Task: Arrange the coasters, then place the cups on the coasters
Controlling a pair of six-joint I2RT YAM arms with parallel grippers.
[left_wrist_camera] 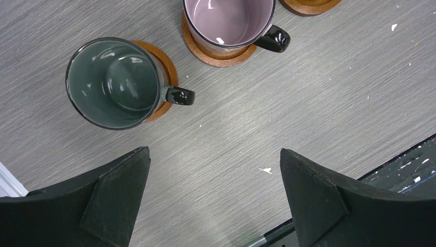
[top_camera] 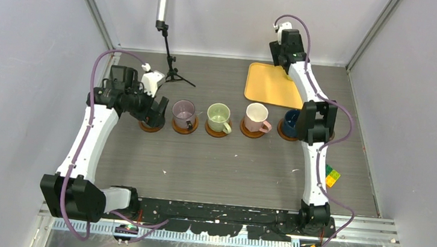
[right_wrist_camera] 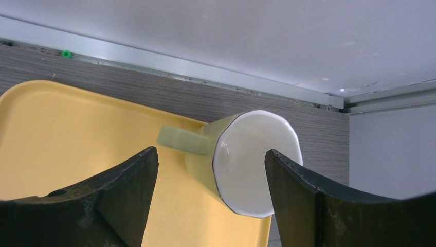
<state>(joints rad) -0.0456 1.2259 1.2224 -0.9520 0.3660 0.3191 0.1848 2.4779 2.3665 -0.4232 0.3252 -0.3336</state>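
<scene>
Right gripper (right_wrist_camera: 211, 154) wide, straddling pale yellow cup (right_wrist_camera: 247, 159) standing upright on tray (right_wrist_camera: 77, 134). Left gripper (left_wrist_camera: 213, 154) wide, empty, dark green cup (left_wrist_camera: 115, 82) on coaster (left_wrist_camera: 168, 69) just beyond its tips.

**Bright, Even Light, Little Glare**

All three pictures are lit brightly and evenly from above; only faint shadows are cast. Small white shiny spots are seen inside the dark green cup (left_wrist_camera: 115, 82) and the mauve cup (left_wrist_camera: 229, 18). The handle of the pale yellow cup (right_wrist_camera: 247, 164) is blurred near the middle of its frame.
</scene>
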